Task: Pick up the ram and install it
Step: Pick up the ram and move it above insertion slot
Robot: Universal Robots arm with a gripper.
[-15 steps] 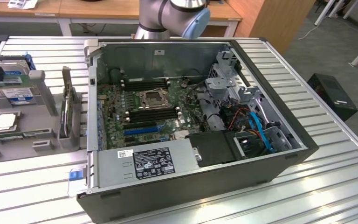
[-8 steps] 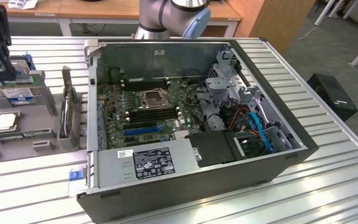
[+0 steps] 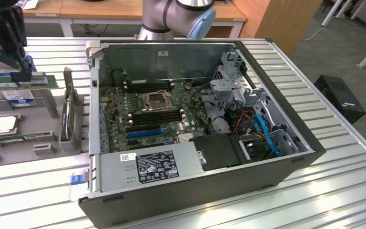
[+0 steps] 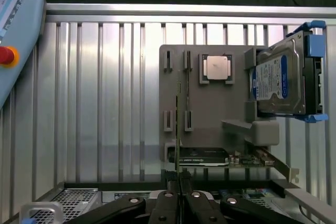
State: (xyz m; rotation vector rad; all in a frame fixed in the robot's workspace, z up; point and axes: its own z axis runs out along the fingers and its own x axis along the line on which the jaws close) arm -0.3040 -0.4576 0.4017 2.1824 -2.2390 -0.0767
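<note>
One thin green stick, the ram (image 3: 24,82), is pinched in the claw (image 3: 19,71), which is closed narrow on it above the gray holder (image 3: 46,107) on the counter (image 3: 335,191), at the exterior view's far left. The ram's long axis runs left to right in that view, roughly parallel to the black memory slots (image 3: 150,86) inside the open case (image 3: 170,210). Those slots lie well apart from the claw, toward the exterior view's right.
</note>
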